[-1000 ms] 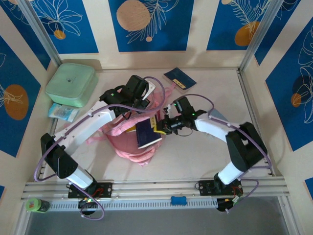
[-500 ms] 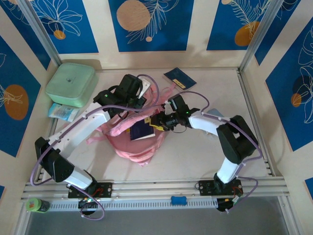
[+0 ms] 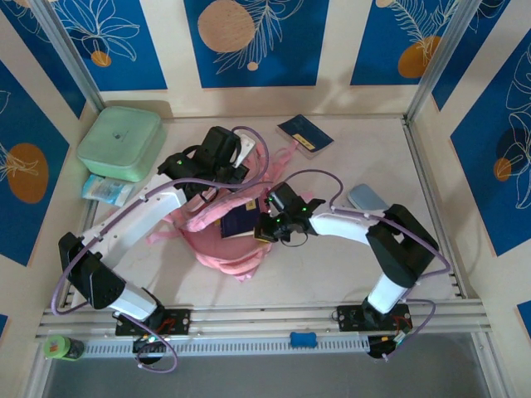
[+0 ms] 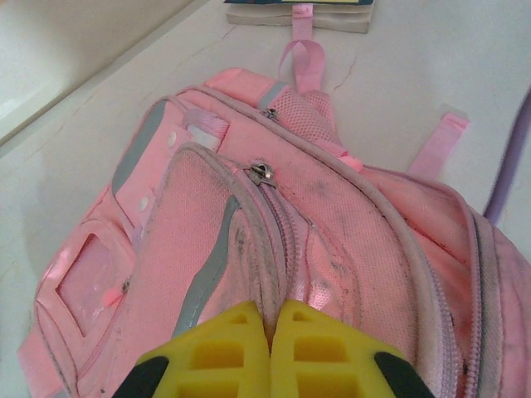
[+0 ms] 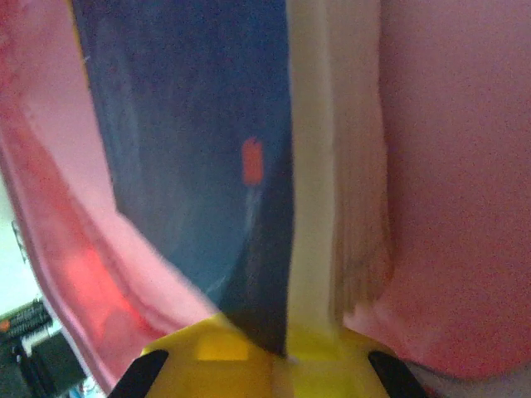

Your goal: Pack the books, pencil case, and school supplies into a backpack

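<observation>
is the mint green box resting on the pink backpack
No, the mint green box stands in the far left corner, apart from the pink backpack.

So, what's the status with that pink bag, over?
Left gripper shut, pinching rim of soft pink backpack. Right gripper shut on dark navy paperback book, partly inside pack. Second navy book lies farther back, apart.

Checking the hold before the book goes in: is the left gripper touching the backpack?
Touching. The left wrist view shows the left gripper shut, with the pink edge of the backpack by its opening pinched between the yellow fingertips.
</observation>
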Robot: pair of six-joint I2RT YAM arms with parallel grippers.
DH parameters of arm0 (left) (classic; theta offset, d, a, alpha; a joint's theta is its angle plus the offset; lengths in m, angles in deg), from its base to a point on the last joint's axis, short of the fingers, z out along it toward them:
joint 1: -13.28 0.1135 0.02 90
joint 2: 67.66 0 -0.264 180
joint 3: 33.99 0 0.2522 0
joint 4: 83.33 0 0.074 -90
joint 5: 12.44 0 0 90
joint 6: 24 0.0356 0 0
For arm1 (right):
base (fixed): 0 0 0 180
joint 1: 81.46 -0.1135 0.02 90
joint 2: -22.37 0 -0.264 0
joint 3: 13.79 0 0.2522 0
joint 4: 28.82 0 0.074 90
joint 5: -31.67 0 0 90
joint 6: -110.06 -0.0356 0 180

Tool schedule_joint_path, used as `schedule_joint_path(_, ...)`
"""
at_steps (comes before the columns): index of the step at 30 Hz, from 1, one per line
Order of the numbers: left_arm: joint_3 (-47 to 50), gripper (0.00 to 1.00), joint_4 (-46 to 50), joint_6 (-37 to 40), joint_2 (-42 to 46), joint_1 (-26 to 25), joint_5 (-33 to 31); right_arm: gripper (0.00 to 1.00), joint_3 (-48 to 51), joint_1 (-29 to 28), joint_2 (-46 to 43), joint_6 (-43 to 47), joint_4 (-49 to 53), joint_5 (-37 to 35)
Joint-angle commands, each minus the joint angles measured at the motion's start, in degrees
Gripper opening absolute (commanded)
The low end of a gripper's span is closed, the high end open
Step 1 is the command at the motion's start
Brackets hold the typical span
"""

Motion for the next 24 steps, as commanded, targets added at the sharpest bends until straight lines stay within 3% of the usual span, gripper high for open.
schedule_joint_path(1,-1.05,0.0,-6.15,-1.1,3.03,0.37,1.96,0.0,-2.83,-0.41,2.95,-3.94,-7.72,-5.07)
schedule_joint_path(8,-0.69,0.0,-6.39,-1.01,3.1,0.34,1.93,0.0,-5.65,-1.48,8.93,-7.22,-19.91,-12.71)
schedule_joint_path(13,0.29,0.0,-6.9,-0.7,3.58,0.61,1.26,0.0,-6.83,-2.26,8.56,-4.48,-20.23,-13.23)
schedule_joint_path(19,2.65,0.0,-7.52,-0.79,4.78,0.96,1.62,0.14,1.33,-5.19,-3.36,2.55,-15.54,-14.27)
schedule_joint_path(24,4.54,0.0,-7.57,-1.55,5.72,1.29,2.6,0.27,6.69,-2.81,-16.35,3.61,-4.08,-17.82)
